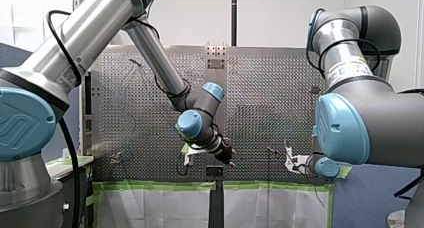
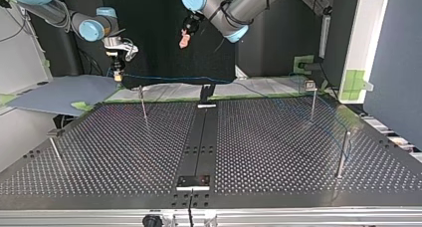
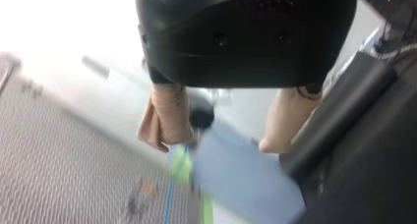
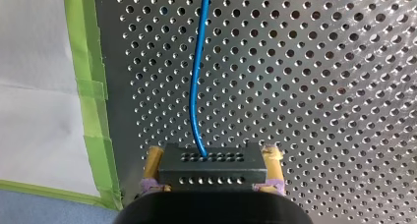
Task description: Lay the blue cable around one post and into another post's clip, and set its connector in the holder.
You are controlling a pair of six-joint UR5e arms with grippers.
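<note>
Right claw (image 4: 214, 158) pinches boxy, perforated black connector (image 4: 214, 173).

Four thin posts rise from the table (image 2: 99, 152) as things to steer round: the far-left post (image 2: 143, 103), the near-left post (image 2: 54, 151), the far-right post (image 2: 312, 98) and the near-right post (image 2: 343, 155), as the top view places them. Between them the wide middle along the black centre strip (image 2: 199, 137) lies open. The blue cable (image 2: 164, 78) stretches above the table's far edge (from the connector (image 4: 214, 170) clamped in my right pincer (image 2: 117, 76) toward the view's right) and bars that way. My left pincer (image 2: 185, 39) hangs high, well clear, its beige fingers (image 3: 164, 118) spread with nothing between.
</note>
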